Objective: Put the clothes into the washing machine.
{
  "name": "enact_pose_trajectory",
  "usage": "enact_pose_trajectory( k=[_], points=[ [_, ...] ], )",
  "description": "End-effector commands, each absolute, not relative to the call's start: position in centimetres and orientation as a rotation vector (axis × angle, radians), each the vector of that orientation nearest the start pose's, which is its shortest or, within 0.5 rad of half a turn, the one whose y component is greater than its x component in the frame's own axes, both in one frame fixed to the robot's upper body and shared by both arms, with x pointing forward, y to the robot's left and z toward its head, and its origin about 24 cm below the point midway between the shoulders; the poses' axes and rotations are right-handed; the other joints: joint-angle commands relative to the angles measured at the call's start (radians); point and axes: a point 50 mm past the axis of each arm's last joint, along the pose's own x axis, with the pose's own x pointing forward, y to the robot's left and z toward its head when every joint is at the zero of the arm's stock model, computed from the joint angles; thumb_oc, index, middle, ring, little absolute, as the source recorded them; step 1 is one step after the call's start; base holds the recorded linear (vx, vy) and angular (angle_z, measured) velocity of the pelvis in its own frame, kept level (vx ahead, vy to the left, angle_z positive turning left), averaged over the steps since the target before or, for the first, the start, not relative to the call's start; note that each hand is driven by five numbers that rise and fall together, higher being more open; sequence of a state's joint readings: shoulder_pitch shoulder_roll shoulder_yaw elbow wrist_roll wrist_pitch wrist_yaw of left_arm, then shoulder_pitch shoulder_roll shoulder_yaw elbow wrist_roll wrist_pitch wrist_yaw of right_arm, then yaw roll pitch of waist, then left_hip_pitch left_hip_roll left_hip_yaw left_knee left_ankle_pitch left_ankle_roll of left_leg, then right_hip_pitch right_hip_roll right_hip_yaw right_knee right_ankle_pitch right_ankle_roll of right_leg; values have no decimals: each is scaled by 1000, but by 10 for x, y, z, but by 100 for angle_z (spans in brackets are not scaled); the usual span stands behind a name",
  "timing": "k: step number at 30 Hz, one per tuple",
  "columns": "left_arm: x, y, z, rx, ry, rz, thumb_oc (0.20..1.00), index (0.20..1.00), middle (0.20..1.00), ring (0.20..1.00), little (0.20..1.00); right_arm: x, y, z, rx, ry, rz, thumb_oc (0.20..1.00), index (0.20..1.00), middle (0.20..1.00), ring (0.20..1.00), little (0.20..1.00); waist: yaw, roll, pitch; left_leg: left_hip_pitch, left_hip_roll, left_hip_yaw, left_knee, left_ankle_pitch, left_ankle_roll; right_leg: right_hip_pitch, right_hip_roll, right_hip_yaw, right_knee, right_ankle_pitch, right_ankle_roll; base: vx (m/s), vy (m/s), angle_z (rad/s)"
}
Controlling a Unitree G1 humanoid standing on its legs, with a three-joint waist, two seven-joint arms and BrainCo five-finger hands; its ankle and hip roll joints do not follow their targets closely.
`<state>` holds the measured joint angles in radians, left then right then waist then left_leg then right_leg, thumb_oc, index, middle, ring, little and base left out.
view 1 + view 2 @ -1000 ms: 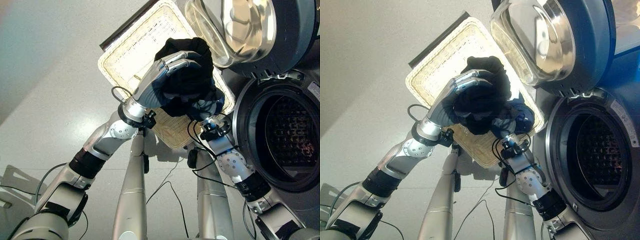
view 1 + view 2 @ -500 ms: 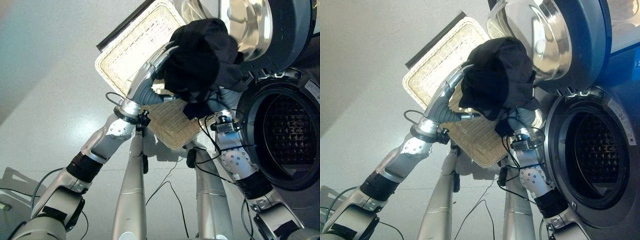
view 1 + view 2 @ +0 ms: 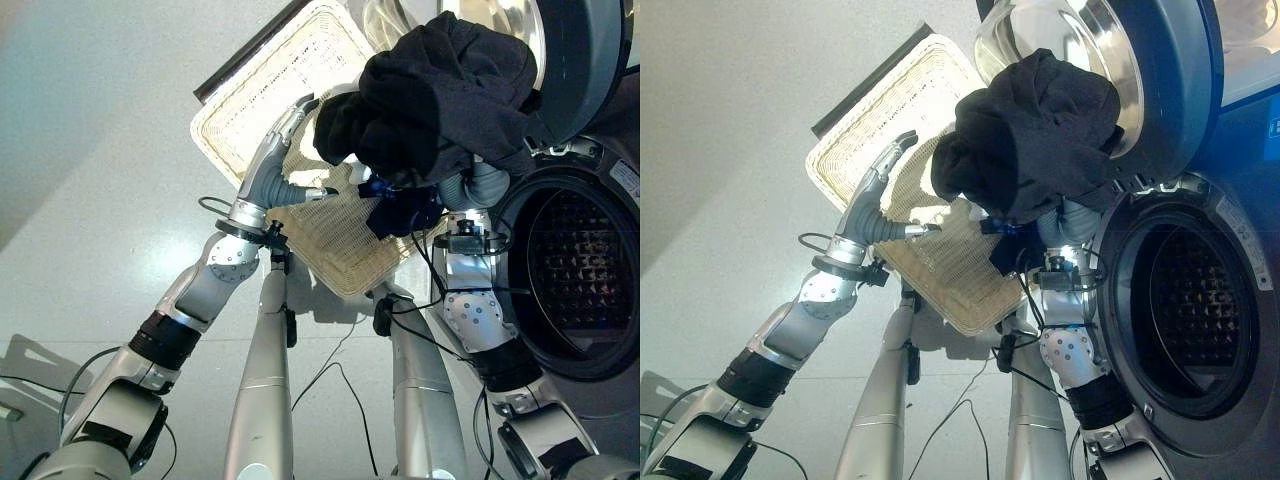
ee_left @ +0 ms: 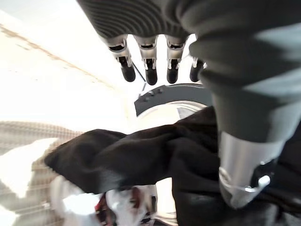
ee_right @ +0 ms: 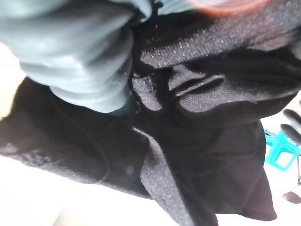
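Note:
A bundle of black clothes [image 3: 445,90] hangs high in front of the washing machine's open door [image 3: 585,70], above and left of the drum opening [image 3: 580,290]. My right hand [image 3: 482,187] is under the bundle and shut on it; in the right wrist view the black cloth [image 5: 197,117] is pressed against its thumb [image 5: 89,56]. My left hand [image 3: 268,170] is open with straight fingers over the wicker basket [image 3: 260,100], apart from the bundle. In the left wrist view its fingers [image 4: 148,70] point past the clothes [image 4: 141,155].
The wicker basket lies on the pale floor [image 3: 90,150] just left of the machine. The round glass door stands swung open above the drum. A dark flat edge [image 3: 245,55] shows behind the basket.
My right hand has carried the black clothes up and to the right, toward the machine's door. My left hand has let go of the bundle, opened, and stayed over the basket.

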<state>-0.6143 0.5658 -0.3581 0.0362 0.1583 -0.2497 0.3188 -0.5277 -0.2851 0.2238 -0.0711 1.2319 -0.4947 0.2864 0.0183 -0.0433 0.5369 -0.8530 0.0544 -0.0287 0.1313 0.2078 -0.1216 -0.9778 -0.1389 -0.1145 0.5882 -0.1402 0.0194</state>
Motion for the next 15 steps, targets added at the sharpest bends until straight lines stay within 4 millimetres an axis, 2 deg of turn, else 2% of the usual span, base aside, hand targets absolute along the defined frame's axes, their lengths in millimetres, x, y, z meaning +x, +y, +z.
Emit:
enact_pose_trajectory(
  k=[1,8,13,15],
  points=[
    [308,131,232,504,-925,-75,1000,1000,1000,1000,1000,268,-140,255,915,-1084,809,200,200,200,200,200,-25,35,-17,4,-64,42,73,-104,23,99,31,-46,-350,283,140,0,0,0],
    [312,140,228,467,-932,23,1000,1000,1000,1000,1000,280,-138,241,952,-975,859,200,200,200,200,200,-28,28,-17,12,-62,43,64,-101,20,106,30,-47,-360,290,142,-4,-2,-1],
    [317,150,225,431,-924,96,1000,1000,1000,1000,1000,296,-150,226,969,-881,743,200,200,200,200,200,-31,23,-17,5,-60,46,59,-90,16,101,28,-47,-370,304,141,-10,2,-1],
    [318,153,221,424,-911,113,1000,1000,1000,1000,1000,301,-158,213,1013,-842,692,200,200,200,200,200,-33,21,-17,20,-57,49,58,-100,13,114,30,-46,-370,296,144,0,0,0]
  ],
)
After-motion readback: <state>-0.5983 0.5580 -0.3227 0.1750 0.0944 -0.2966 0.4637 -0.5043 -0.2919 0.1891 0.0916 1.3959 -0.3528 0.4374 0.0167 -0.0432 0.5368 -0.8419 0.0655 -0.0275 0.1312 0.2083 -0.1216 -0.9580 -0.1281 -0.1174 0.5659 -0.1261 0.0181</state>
